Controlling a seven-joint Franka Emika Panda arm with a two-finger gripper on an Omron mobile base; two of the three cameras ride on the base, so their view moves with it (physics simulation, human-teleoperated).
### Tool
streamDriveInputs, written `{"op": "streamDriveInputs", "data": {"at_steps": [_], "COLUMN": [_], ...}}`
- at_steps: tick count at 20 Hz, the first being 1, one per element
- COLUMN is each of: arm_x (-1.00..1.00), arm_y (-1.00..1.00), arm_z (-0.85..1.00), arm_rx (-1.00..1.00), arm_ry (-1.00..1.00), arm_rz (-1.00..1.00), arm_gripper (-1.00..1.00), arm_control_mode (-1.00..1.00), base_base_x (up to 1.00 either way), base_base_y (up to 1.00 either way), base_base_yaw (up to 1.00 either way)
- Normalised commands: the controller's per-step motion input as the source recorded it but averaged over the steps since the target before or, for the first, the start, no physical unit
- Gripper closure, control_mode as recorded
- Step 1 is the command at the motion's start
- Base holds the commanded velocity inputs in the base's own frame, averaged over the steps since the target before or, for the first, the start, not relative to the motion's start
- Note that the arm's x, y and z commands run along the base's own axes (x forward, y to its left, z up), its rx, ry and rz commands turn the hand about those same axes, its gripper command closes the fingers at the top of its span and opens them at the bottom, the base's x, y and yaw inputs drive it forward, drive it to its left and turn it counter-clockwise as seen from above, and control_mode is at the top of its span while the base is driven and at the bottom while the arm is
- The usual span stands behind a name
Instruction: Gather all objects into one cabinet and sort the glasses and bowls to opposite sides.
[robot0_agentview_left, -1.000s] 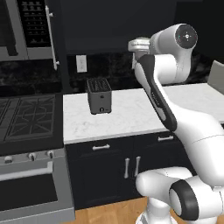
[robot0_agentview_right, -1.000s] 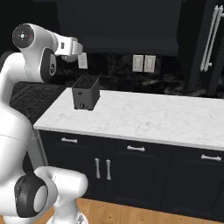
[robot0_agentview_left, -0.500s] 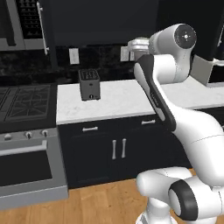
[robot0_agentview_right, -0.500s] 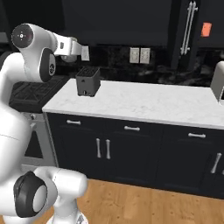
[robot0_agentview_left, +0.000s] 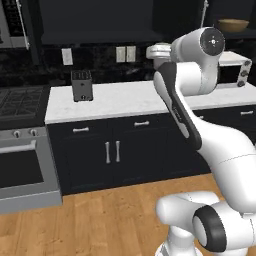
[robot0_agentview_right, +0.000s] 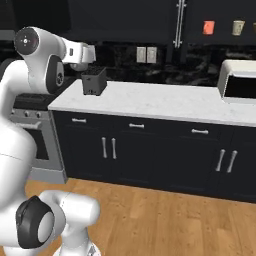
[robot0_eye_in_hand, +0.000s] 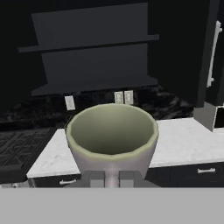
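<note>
My gripper (robot0_eye_in_hand: 112, 178) is shut on a pale cream-beige cup (robot0_eye_in_hand: 111, 133), held upright with its mouth toward the camera. Past the cup, above the counter, an open black upper cabinet (robot0_eye_in_hand: 92, 65) shows dark bare shelves. The hand (robot0_agentview_left: 156, 51) hangs high over the counter, right of the toaster. The same hand (robot0_agentview_right: 86, 53) sits above the toaster in the right base view. In a cabinet opening at the upper right stand an orange-red cup (robot0_agentview_right: 208, 27) and another cream cup (robot0_agentview_right: 238, 27). The brown wooden bowl (robot0_agentview_left: 232, 24) rests on a high shelf above the microwave.
A black toaster (robot0_agentview_left: 81, 85) stands on the white marble counter (robot0_agentview_left: 130, 97). A microwave (robot0_agentview_right: 240, 80) sits at the counter's right end and a stove (robot0_agentview_left: 20, 100) at its left. Long silver door handles (robot0_agentview_right: 179, 22) hang between the two cabinet openings. Lower drawers line the front.
The whole picture has slid left as the base moved: the toaster sits further left, and the microwave, bowl and shelved cups have come into view. The arm keeps its pose with the cup.
</note>
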Motion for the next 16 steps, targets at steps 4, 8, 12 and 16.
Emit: {"op": "streamDriveInputs", "data": {"at_steps": [4,8,12,16], "arm_x": [0.00,0.00,0.00,0.00], "arm_y": [0.00,0.00,0.00,0.00], "arm_z": [0.00,0.00,0.00,0.00], "arm_rx": [0.00,0.00,0.00,0.00], "arm_ry": [0.00,0.00,0.00,0.00], "arm_rz": [0.00,0.00,0.00,0.00], "arm_gripper": [1.00,1.00,1.00,1.00], "arm_control_mode": [1.00,1.00,1.00,1.00], "base_base_x": [-0.84,-0.76,-0.61,-0.49], "base_base_y": [-0.50,-0.62,-0.79,-0.94], "base_base_yaw": [0.01,0.01,0.02,0.04]}}
